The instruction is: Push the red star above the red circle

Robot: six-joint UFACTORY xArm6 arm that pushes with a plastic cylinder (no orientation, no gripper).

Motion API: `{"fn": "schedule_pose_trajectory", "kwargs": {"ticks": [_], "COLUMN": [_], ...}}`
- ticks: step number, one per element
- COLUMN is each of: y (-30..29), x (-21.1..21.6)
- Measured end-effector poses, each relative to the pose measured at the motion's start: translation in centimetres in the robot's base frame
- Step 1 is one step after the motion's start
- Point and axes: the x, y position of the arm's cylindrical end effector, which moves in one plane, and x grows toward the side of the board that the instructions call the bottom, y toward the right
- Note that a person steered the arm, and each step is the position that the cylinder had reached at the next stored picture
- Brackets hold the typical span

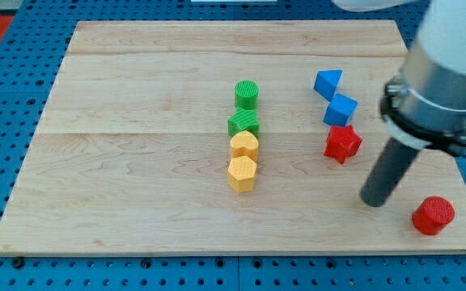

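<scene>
The red star [342, 143] lies on the wooden board right of centre, just below a blue cube [341, 109]. The red circle [434, 215] is a short cylinder near the board's lower right corner. My tip [374, 199] rests on the board between them, below and to the right of the star and left of the circle, touching neither. The arm's grey and white body [439, 73] fills the view's upper right.
A blue triangle block [328, 82] sits above the blue cube. A column near the board's centre holds a green cylinder [247, 94], a green star-like block [243, 124], a yellow block [244, 145] and a yellow hexagon [242, 173]. The board edge [233, 250] runs along the bottom.
</scene>
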Motion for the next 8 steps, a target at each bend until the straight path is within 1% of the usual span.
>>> {"fn": "schedule_pose_trajectory", "kwargs": {"ticks": [1, 2, 3, 4, 5, 6, 8], "y": [-4.4, -7.2, -7.5, -7.5, -7.4, -6.1, 0.5], "x": [-0.8, -3.1, -6.7, -9.4, -9.9, -9.9, -9.9]}}
